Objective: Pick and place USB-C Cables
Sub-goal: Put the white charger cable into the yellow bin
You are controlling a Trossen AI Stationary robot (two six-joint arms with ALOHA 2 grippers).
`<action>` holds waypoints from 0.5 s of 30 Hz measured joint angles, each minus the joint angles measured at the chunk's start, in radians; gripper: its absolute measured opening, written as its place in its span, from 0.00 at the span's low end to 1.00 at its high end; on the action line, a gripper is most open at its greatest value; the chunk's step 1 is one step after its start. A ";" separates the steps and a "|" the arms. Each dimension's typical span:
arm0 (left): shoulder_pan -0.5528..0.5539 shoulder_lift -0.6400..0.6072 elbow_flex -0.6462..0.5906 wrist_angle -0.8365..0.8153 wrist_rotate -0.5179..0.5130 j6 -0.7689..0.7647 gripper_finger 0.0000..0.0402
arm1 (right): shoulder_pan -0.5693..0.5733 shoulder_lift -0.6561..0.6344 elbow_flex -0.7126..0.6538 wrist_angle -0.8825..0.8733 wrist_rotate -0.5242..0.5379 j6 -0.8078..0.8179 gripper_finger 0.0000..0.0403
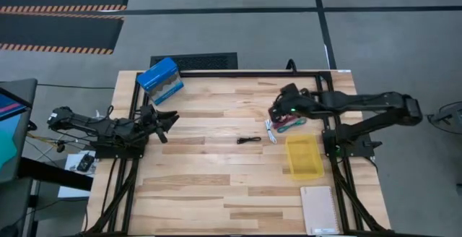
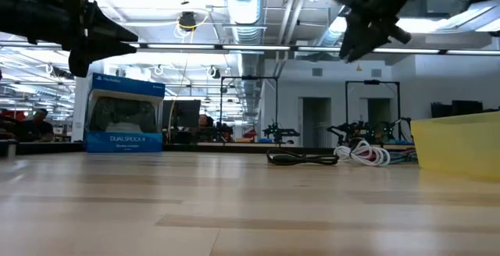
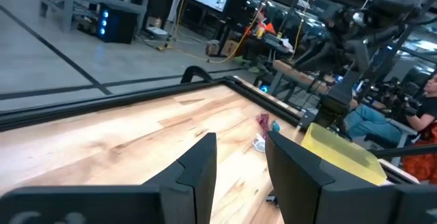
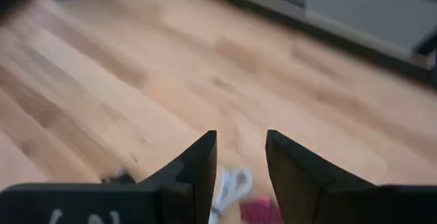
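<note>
The cables lie on the wooden table's right half. The black cable (image 1: 249, 140) (image 2: 301, 158) lies alone near the middle. The white cable (image 1: 271, 131) (image 2: 366, 154) (image 4: 232, 183), the dark red cable (image 1: 286, 121) (image 4: 256, 210) and the teal-blue cable (image 1: 294, 126) lie close together next to the yellow bin. My right gripper (image 1: 276, 112) (image 2: 367, 33) (image 4: 239, 159) hangs open above this cluster, clear of it. My left gripper (image 1: 167, 120) (image 2: 101, 33) (image 3: 239, 162) waits open above the table's left side.
A yellow bin (image 1: 304, 156) (image 2: 457, 145) (image 3: 338, 145) stands near the cables, toward the near edge. A big blue box (image 1: 160, 78) (image 2: 125, 115) sits at the far left corner. A notebook (image 1: 319, 209) lies at the near right. Bare wood spans the middle and near left.
</note>
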 joint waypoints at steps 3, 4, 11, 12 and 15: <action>0.000 0.000 0.000 -0.010 0.000 0.000 0.28 | -0.018 0.081 0.033 -0.072 -0.059 0.054 0.44; 0.000 0.000 0.000 -0.017 0.000 0.000 0.28 | -0.022 0.103 0.034 -0.081 -0.088 0.059 0.46; 0.000 0.000 0.000 -0.070 0.000 0.000 0.28 | -0.027 0.258 0.034 -0.108 -0.296 0.099 0.64; 0.000 0.000 0.000 -0.079 0.000 0.000 0.28 | -0.025 0.281 0.034 -0.107 -0.307 0.110 0.65; 0.000 0.000 0.000 -0.108 0.000 -0.006 0.28 | -0.014 0.342 0.034 -0.112 -0.317 0.136 0.66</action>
